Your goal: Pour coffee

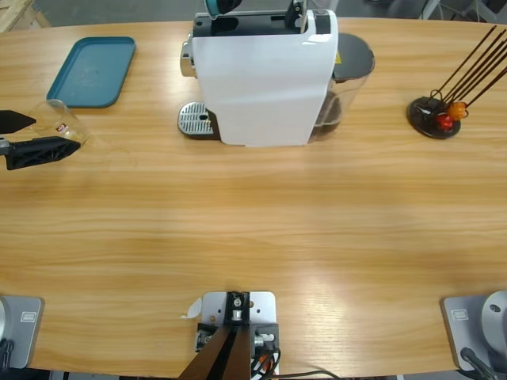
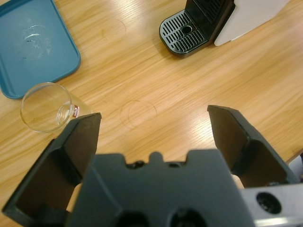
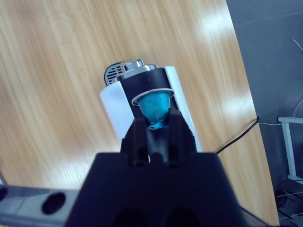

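- The right tool (image 3: 156,124) hangs above the white coffee machine (image 1: 265,75), clenched on one blue capsule (image 3: 155,108), rim turned toward the machine's black top.
- The left tool (image 2: 154,125) waits at the desk's (image 1: 253,214) left edge, released, jaws spread wide with nothing between them.
- The clear glass tumbler (image 2: 46,107) with the red mark stands on the desk just beside that tool's jaw and close to the teal tray (image 2: 33,45). Any coffee inside is too faint to make out.
- Risk: the capsule appears to be gripped only by its narrow end. If it meets the slot off-line it could twist out of the jaws and drop onto the machine or the desk.
- Risk: the tumbler sits outside the open jaws rather than between them. A sideways move by the left tool could knock it over or push it off the near edge.
- Risk: the drip grate (image 1: 196,120) carries no cup. Brewing before the tumbler is placed there would likely send coffee onto the grate.
- Count: one coffee machine, one capsule, one tumbler, one tray, one drip grate.
- Count: one dark round holder of thin sticks (image 1: 434,116) stands well apart on the other side of the desk; the sticks themselves are too fine to number.
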